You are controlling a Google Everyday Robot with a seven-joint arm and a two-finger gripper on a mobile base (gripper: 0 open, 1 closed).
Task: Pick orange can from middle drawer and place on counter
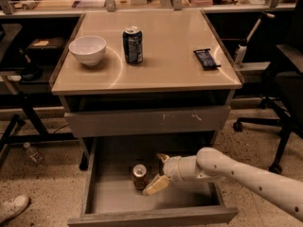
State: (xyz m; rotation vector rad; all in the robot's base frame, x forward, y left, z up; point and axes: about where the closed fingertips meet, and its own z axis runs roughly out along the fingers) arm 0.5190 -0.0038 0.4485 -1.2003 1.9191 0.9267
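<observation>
The orange can (139, 176) stands upright on the flat bottom of the open middle drawer (113, 200), left of centre. My gripper (158, 173) reaches in from the right on a white arm, just right of the can. Its fingers are spread: one fingertip (162, 157) behind the can's right side, the other (152, 188) in front of it. The can sits at the mouth of the gap, not gripped. The beige counter (165, 60) tops the cabinet above.
On the counter stand a white bowl (87, 49), a dark blue can (132, 44) and a dark snack bar (207, 58). A shut scratched drawer front (147, 121) sits above the open drawer. An office chair base (265, 122) is right; a bottle (34, 152) and shoe (12, 207) lie left.
</observation>
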